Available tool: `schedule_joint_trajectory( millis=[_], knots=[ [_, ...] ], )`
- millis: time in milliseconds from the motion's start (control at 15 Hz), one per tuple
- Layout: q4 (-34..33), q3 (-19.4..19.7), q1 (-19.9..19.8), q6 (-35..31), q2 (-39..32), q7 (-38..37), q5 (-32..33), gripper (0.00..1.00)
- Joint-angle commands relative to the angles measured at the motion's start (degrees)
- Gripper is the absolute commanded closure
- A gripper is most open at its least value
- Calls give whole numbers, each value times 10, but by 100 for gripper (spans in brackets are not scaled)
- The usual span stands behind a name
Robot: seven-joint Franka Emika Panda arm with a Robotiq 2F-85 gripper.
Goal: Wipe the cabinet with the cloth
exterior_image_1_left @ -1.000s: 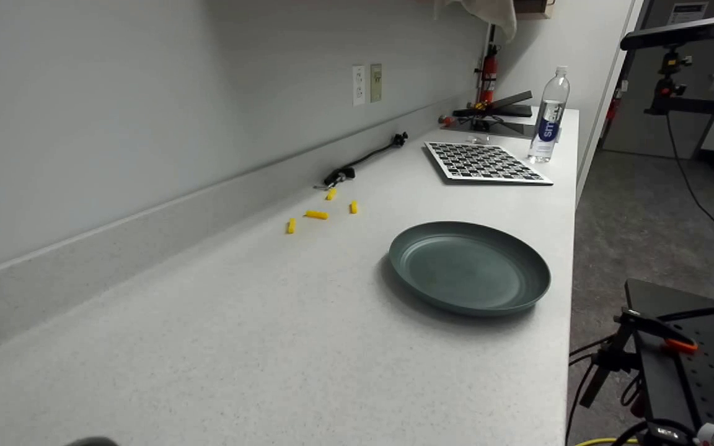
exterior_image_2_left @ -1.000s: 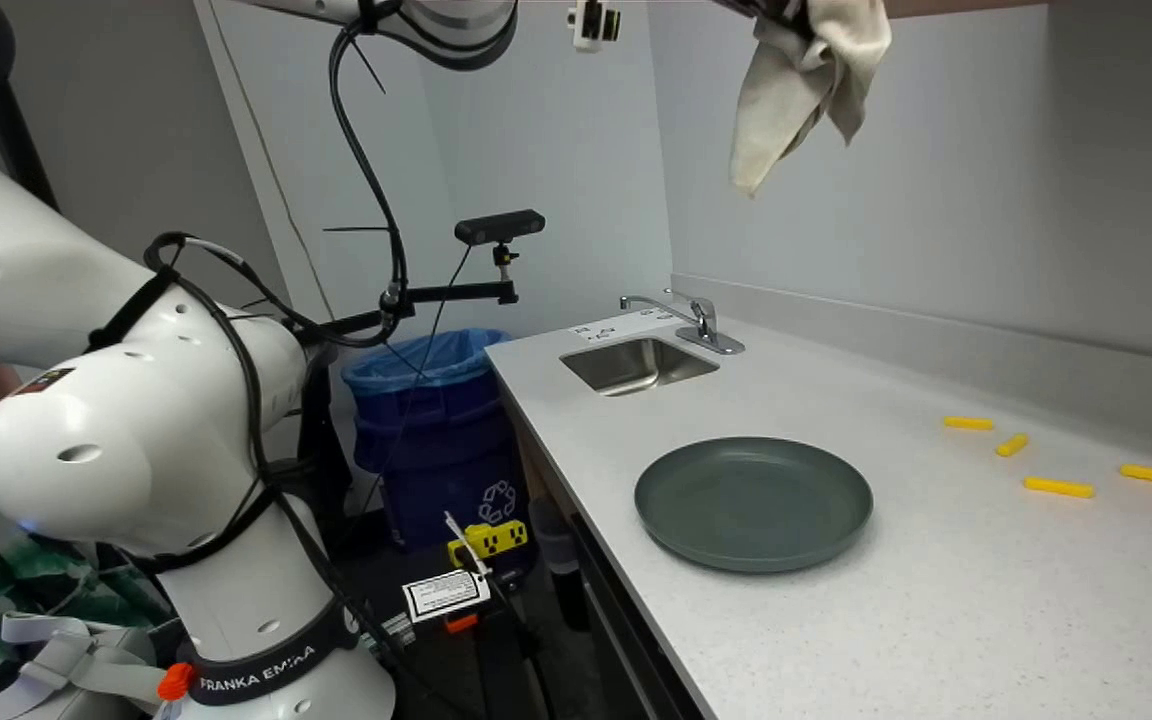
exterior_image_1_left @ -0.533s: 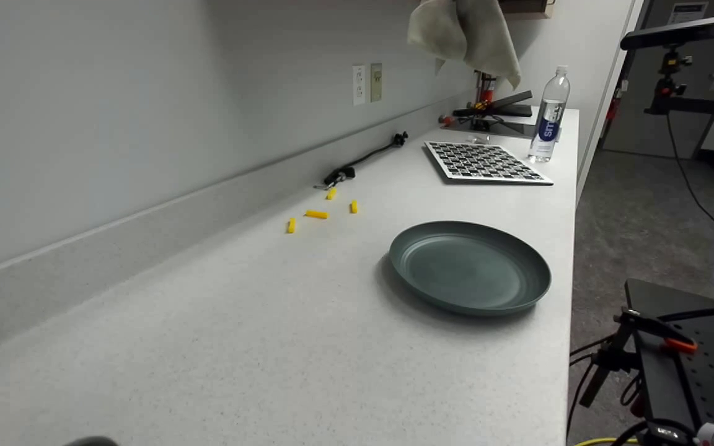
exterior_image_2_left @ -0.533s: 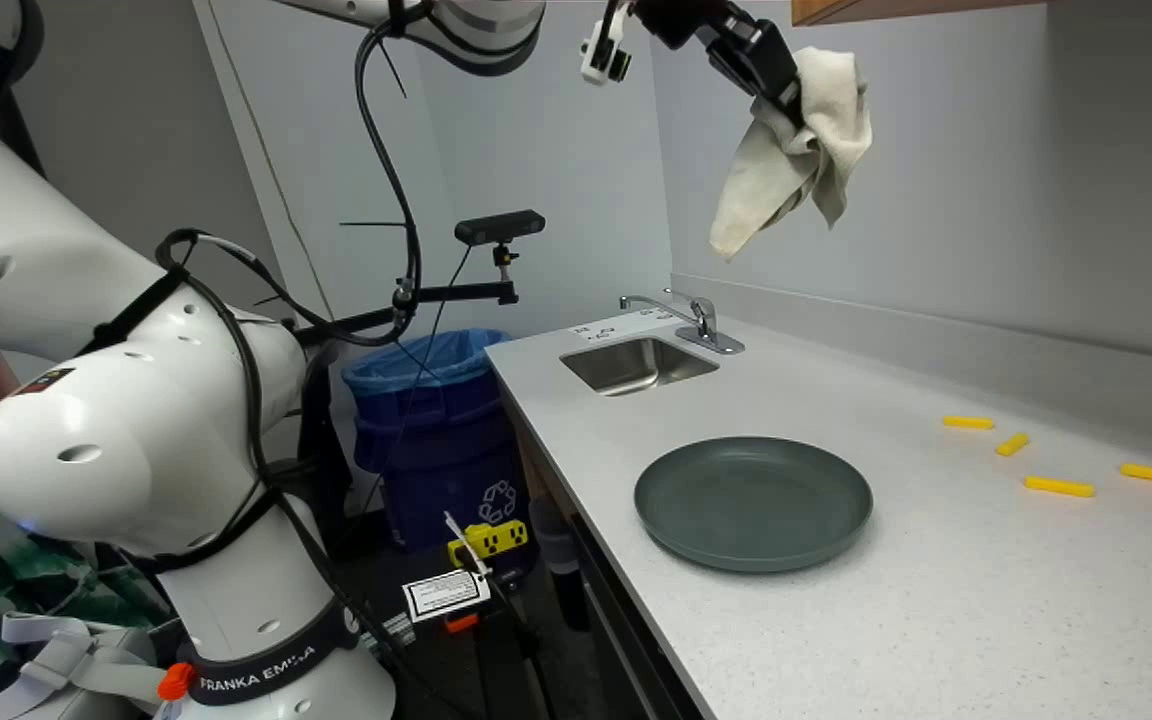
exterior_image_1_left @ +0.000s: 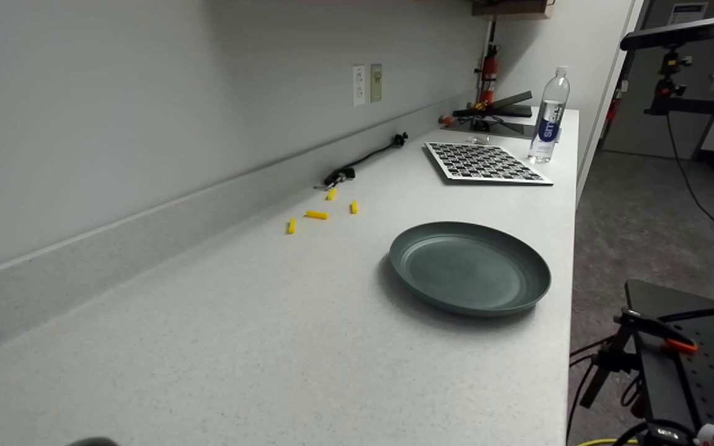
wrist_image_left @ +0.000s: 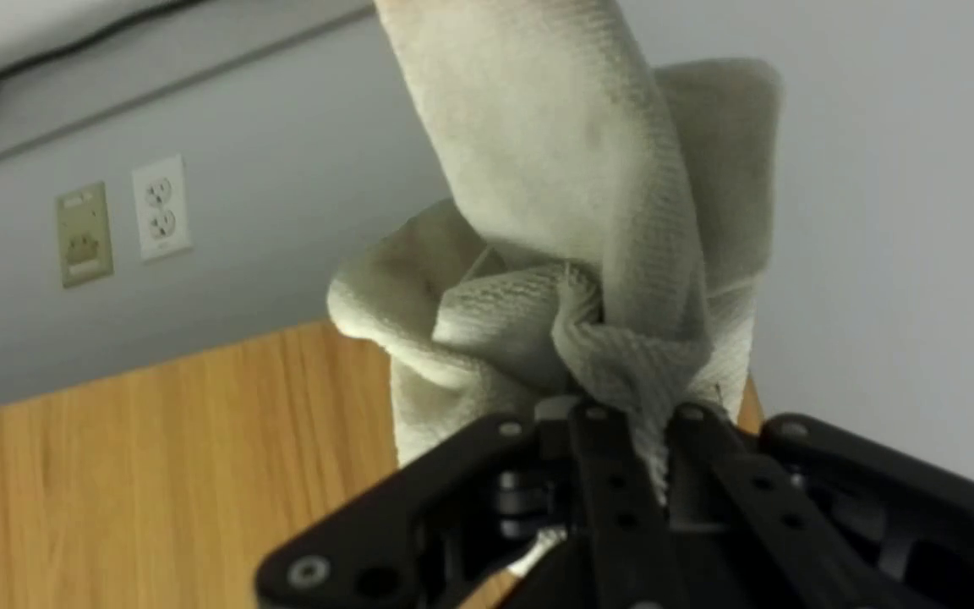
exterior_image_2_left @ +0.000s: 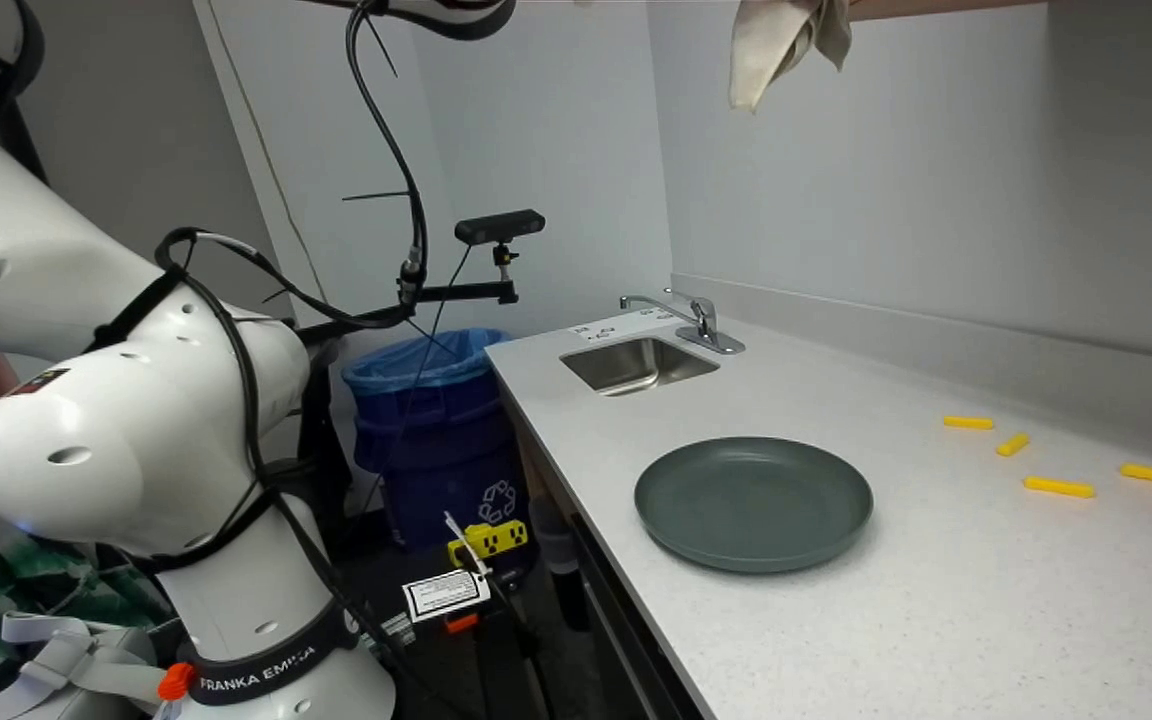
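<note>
in the wrist view our gripper (wrist_image_left: 646, 419) pinches the cloth (wrist_image_left: 555, 152) at five o'clock, the cabinet (wrist_image_left: 157, 474) at eight; we judge grasping done, but how much wiping is left we cannot tell.

Beige cloth (wrist_image_left: 538, 144) (pincer (wrist_image_left: 646, 423) black), 4 yellow sticks (exterior_image_2_left: 1058, 487).

Plate (exterior_image_2_left: 753, 505), dark green, round: one, flat on the pale counter (exterior_image_1_left: 239, 347) in both exterior views. Yellow sticks (exterior_image_2_left: 1058, 487): I count four, lying apart, near the wall (exterior_image_1_left: 115, 111). Checkered board (exterior_image_1_left: 487, 163), black and white: one. Bottle (exterior_image_1_left: 548, 118), clear, blue on its label: one, upright, just beside the board. Sink (exterior_image_2_left: 636, 364), steel, with chrome faucet (exterior_image_2_left: 704, 318). Bin (exterior_image_2_left: 436, 450), blue, lined: one. Fire extinguisher (exterior_image_1_left: 489, 75), red: one. White outlet (wrist_image_left: 161, 207), next to a beige wall plate (wrist_image_left: 84, 234): my wrist view has both.
</note>
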State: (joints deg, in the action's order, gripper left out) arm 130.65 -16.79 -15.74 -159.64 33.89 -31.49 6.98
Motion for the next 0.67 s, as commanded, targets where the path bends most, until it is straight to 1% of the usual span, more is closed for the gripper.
schedule_joint_trajectory(
  millis=[0,200,467,533,600],
  knots=[
    [-30,-55,-68,-72,9,-58,30,98],
    [-46,-101,-140,-135,23,-91,33,98],
    [-62,-151,-226,-192,42,-127,25,98],
    [-65,-160,-242,-202,46,-132,21,98],
    [-66,-172,-256,-204,50,-114,-4,98]
  ],
)
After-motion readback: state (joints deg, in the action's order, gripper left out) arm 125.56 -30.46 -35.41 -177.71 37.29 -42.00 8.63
